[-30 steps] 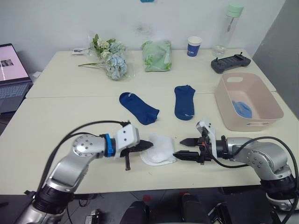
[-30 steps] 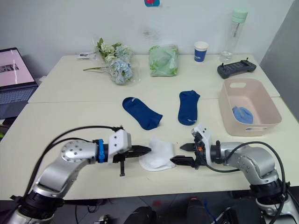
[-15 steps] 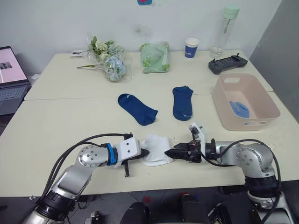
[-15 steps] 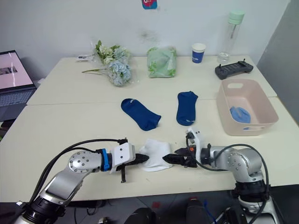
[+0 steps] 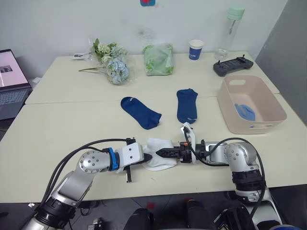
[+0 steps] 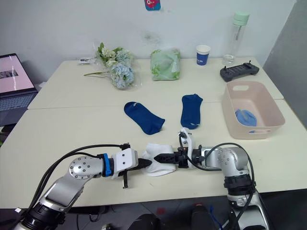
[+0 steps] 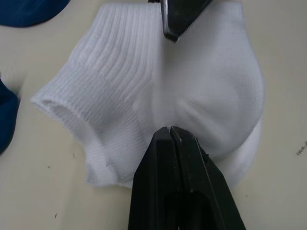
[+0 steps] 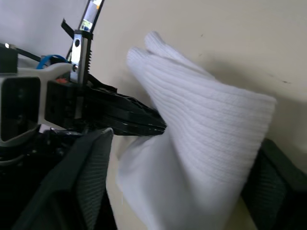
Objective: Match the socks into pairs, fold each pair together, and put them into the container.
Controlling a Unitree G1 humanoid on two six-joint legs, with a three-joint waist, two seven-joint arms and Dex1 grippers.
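Observation:
Two white socks (image 5: 157, 144) lie stacked and folded near the table's front edge. My left gripper (image 5: 147, 156) is shut, its tip (image 7: 170, 130) pressing on their near left edge. My right gripper (image 5: 161, 153) has come in from the right and stands open, its fingers (image 8: 93, 177) straddling the white fold (image 8: 201, 124). Two navy socks (image 5: 140, 111) (image 5: 187, 105) lie flat and apart behind them. The pink container (image 5: 261, 127) stands at the right with a folded light blue sock bundle (image 5: 246, 112) inside.
Along the back of the table are a flower bunch (image 5: 113, 67), a pale green cloth bundle (image 5: 159, 57), a blue paper cup (image 5: 195, 49), a bottle (image 5: 233, 26) and a black controller (image 5: 232, 67). A laptop (image 5: 9, 72) sits at the far left.
My right gripper has slid left until its fingers are around the white socks. My left gripper has come down onto them. The camera has shifted a little.

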